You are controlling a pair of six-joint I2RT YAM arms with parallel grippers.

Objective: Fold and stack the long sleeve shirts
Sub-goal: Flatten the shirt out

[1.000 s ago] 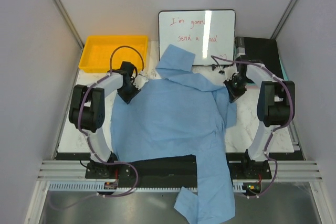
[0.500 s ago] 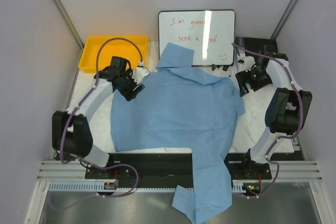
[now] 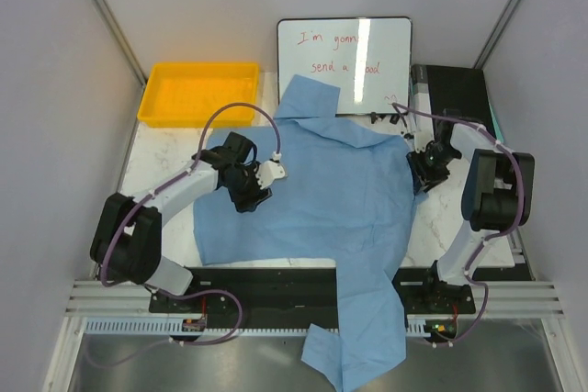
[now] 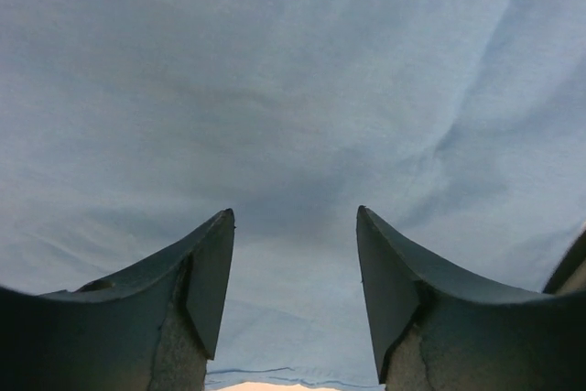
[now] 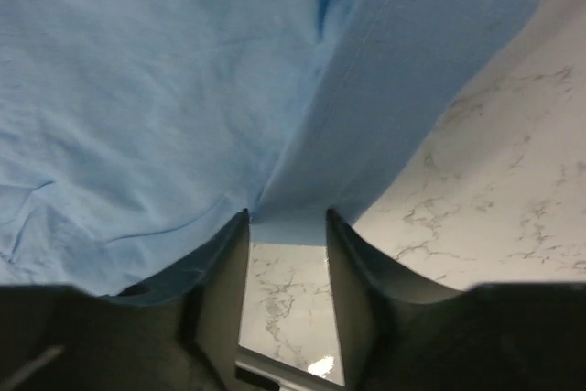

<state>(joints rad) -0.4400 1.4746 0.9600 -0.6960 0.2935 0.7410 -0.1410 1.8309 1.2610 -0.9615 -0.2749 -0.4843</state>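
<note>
A light blue long sleeve shirt (image 3: 322,199) lies spread flat over the marble table (image 3: 156,158). One sleeve (image 3: 367,337) hangs over the front edge, and another part reaches back toward the whiteboard. My left gripper (image 3: 264,183) hovers open over the shirt's left half. In the left wrist view the cloth (image 4: 275,89) fills the frame and nothing sits between the fingers (image 4: 206,272). My right gripper (image 3: 424,167) stands open at the shirt's right edge. In the right wrist view the cloth (image 5: 137,89) hem reaches just between the fingertips (image 5: 229,263), with bare table (image 5: 494,180) nearer the gripper.
A yellow plastic tray (image 3: 197,91) stands at the back left. A whiteboard (image 3: 344,61) with red writing leans at the back centre. A black box (image 3: 455,89) sits at the back right. A black strip (image 3: 266,286) runs along the front edge.
Both grippers left the shirt's back corners. The left came forward and right over the cloth; the right swung out, then back to the right hem. The shirt lies flatter.
</note>
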